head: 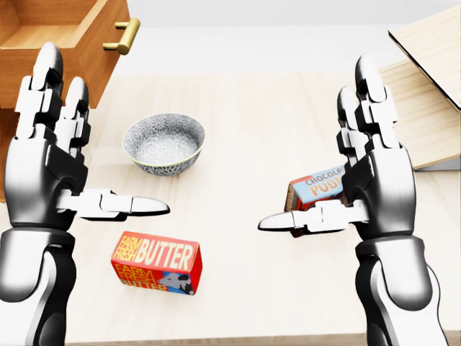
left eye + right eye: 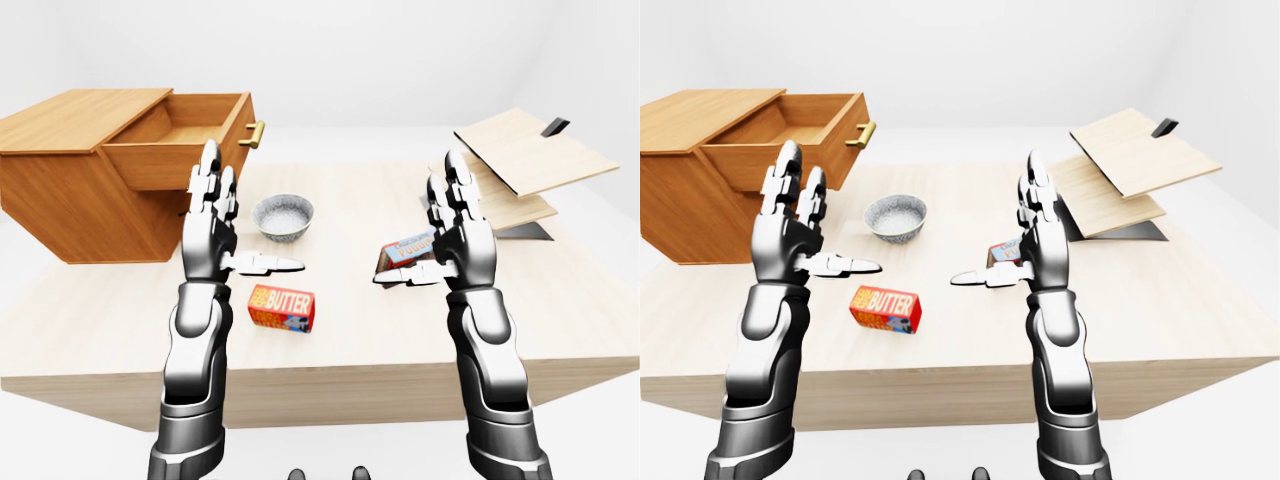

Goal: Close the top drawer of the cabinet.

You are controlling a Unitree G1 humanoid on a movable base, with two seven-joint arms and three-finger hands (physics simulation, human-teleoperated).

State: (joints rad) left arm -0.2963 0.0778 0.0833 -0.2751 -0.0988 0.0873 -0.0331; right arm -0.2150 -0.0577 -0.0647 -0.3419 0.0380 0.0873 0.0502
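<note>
A wooden cabinet stands on the table at the upper left of the left-eye view. Its top drawer is pulled out to the right, with a brass handle on its face. My left hand is open, fingers up, held above the table just right of the cabinet and below the drawer, touching nothing. My right hand is open and empty, raised at the right of the view.
On the wooden table lie a patterned bowl, a red butter box and a chocolate pudding box partly behind my right hand. Stacked wooden boards on a stand sit at the upper right.
</note>
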